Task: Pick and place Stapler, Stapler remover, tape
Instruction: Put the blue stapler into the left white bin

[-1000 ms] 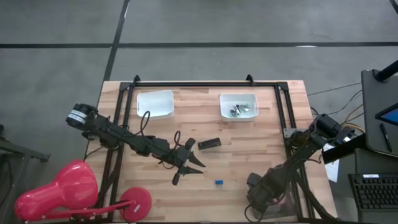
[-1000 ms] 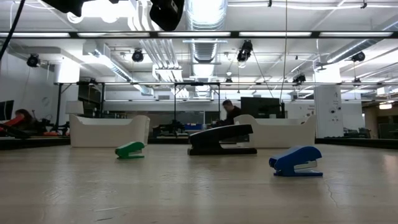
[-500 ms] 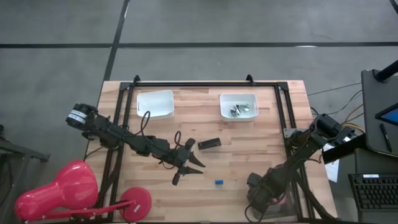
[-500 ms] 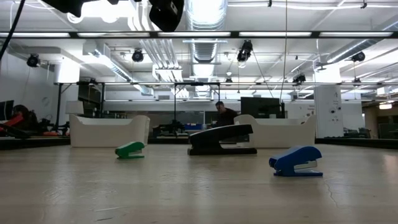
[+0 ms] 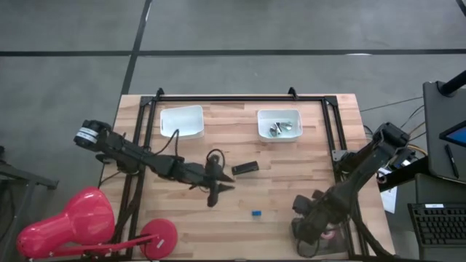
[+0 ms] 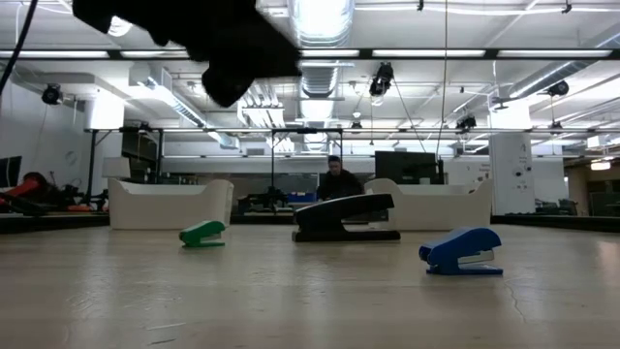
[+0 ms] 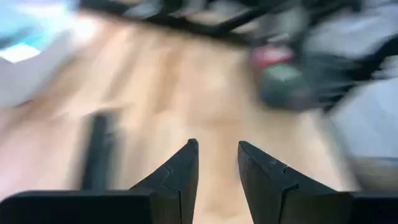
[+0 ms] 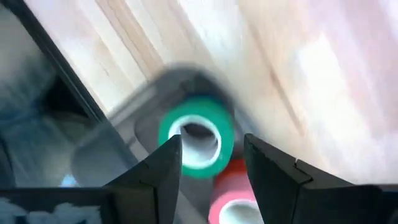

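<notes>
The small black bar-shaped stapler (image 5: 245,167) lies flat on the wooden slatted table (image 5: 306,175) and serves as the reference point. The empty white rectangular plastic bin (image 5: 181,121) sits beyond the stapler toward the table's far edge and to its left; the second white rectangular plastic bin (image 5: 279,124), which holds several small grey metal pieces (image 5: 281,129), sits beyond it to the right. The left gripper (image 5: 212,198) hangs just beside the stapler on its near-left side, fingers (image 7: 184,168) slightly apart with nothing between them. A small blue staple remover (image 5: 256,213) lies near the stapler on its near side; a small green staple remover (image 6: 202,234) shows in the low view. The right gripper (image 8: 208,155), well apart from the stapler at the near right corner, has its fingers spread, released, over a green ring-shaped tape roll (image 8: 196,135) and a red tape roll (image 8: 233,198) in a clear tray (image 8: 149,115).
</notes>
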You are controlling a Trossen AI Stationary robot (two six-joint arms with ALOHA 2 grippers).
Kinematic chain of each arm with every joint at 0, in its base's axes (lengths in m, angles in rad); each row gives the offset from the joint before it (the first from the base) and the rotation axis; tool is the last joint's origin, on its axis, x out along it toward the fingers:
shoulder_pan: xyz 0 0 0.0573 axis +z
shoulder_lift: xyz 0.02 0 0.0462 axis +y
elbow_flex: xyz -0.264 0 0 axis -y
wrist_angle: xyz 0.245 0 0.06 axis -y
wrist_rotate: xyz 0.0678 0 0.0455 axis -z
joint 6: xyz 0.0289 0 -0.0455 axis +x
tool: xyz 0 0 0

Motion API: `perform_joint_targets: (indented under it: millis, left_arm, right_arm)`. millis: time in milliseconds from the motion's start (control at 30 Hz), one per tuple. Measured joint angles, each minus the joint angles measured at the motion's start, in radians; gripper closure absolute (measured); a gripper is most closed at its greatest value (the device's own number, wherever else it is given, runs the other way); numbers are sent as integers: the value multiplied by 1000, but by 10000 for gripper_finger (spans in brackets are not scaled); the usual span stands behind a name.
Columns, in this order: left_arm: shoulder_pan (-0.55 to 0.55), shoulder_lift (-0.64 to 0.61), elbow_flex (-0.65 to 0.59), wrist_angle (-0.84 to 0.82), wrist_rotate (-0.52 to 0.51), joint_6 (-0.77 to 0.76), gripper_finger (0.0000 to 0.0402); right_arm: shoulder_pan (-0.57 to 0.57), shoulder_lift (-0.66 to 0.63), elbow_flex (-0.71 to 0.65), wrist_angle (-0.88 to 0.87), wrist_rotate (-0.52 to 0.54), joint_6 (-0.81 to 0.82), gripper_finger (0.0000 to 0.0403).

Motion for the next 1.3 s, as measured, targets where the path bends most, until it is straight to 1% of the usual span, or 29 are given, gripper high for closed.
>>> perform_joint_targets:
  millis: [67, 133, 233, 300, 400, 500, 533, 600, 667, 767, 900, 1033, 1133, 1233, 1300]
  left_arm:
    - [8, 0, 2, -90, -94, -28, 287]
    - [20, 0, 7, -159, -132, -72, 286]
    - [32, 0, 8, -211, -132, -134, 286]
    - [35, 0, 8, -224, -119, -157, 286]
    - [38, 0, 8, -236, -118, -153, 286]
    - [39, 0, 11, -236, -133, -130, 286]
    - [40, 0, 14, -233, -128, -127, 286]
    - [40, 0, 17, -196, -99, -56, 286]
    - [30, 7, 17, -115, -15, 37, 286]
    - [9, 39, 17, -35, 83, 102, 286]
    - [6, 114, 60, -4, 100, 136, 286]
    - [5, 203, 142, 1, 122, 162, 283]
    - [5, 281, 210, -4, 163, 161, 263]
    - [5, 358, 282, -6, 196, 158, 234]
    - [5, 413, 334, -5, 199, 149, 214]
  right_arm:
    - [0, -28, 0, -2, 73, -24, 244]
    - [0, -54, 0, -19, 144, -58, 251]
    - [0, -101, 0, -23, 250, -128, 266]
    - [-1, -131, -3, -24, 309, -162, 283]
    - [-1, -172, -14, -21, 414, -204, 319]
    - [0, -204, -32, -6, 520, -243, 367]
    - [0, -211, -40, 3, 555, -261, 381]
    - [0, -223, -56, 33, 632, -303, 389]
    - [0, -231, -69, 64, 715, -351, 392]
    - [-1, -235, -86, 79, 812, -391, 394]
    - [-4, -242, -106, 86, 890, -391, 394]
    - [-5, -259, -119, 92, 899, -406, 394]
    - [-5, -288, -139, 113, 901, -463, 394]
    - [-5, -341, -183, 193, 903, -569, 394]
    - [-5, -391, -222, 253, 914, -641, 395]
